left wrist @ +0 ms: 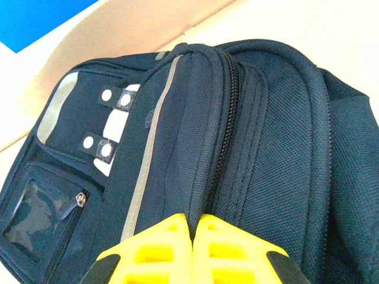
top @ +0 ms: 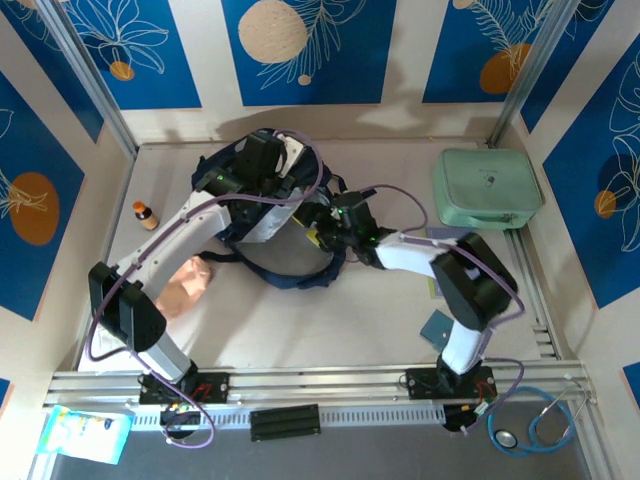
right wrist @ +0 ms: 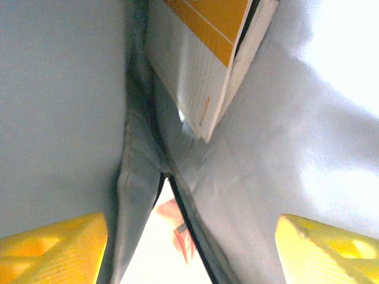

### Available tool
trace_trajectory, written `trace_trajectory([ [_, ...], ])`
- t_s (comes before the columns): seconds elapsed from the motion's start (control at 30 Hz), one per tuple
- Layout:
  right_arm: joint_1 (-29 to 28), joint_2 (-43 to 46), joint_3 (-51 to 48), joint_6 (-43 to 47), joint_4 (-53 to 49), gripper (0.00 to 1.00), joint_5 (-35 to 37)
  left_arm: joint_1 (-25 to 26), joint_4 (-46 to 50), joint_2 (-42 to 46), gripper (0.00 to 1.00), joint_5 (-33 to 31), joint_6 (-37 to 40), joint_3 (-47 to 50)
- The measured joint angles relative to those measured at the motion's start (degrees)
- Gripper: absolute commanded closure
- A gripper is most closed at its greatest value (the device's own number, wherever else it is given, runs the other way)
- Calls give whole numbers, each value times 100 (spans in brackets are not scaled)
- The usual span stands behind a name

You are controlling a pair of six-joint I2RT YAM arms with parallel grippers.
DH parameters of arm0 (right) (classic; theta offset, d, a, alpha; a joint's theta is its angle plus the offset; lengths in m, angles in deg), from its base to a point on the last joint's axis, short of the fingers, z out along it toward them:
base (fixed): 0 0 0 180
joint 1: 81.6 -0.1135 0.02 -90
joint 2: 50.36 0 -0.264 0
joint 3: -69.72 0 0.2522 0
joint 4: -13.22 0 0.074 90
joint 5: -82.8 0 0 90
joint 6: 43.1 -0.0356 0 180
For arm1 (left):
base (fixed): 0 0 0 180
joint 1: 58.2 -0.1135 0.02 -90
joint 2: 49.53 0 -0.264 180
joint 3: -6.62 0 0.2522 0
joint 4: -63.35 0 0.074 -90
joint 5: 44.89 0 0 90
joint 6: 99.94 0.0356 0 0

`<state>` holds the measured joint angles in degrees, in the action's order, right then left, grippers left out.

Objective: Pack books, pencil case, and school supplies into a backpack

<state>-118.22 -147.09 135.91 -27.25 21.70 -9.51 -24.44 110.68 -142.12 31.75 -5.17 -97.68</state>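
Orange-banded book (right wrist: 189,65) inside backpack (left wrist: 266,118); right tool (right wrist: 189,236) released, left tool (left wrist: 193,239) apparently clenching its fabric.

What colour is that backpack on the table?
The backpack is navy blue with a light stripe; the left wrist view shows it best.

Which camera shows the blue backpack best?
Left wrist view: the backpack is close and sharp, with zipper, stripe and pocket. The top view has the backpack small, partly covered. The right wrist view sees its pale lining.
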Motion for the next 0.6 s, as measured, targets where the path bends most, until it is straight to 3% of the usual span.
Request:
trace_trajectory([
  [0.2,116,1941,-1121,837,-1392,22,942,-4,-422,402,98,754,0,1156],
  [0.23,188,2135,-1176,968,-1687,22,1084,-4,-509,483,90,931,-4,1410],
  [0.3,455,2455,-1204,1244,-2343,22,1335,2,-713,638,62,1239,-61,1980],
  [0.33,608,2544,-1204,1351,-2575,22,1397,4,-809,702,55,1340,-151,2221],
  [0.47,1563,2680,-1193,1847,-3508,22,1434,44,-1228,916,43,1593,-763,2968],
  [0.6,2599,2363,-981,2570,-4048,21,1165,116,-1718,935,28,1832,-1550,3099],
])
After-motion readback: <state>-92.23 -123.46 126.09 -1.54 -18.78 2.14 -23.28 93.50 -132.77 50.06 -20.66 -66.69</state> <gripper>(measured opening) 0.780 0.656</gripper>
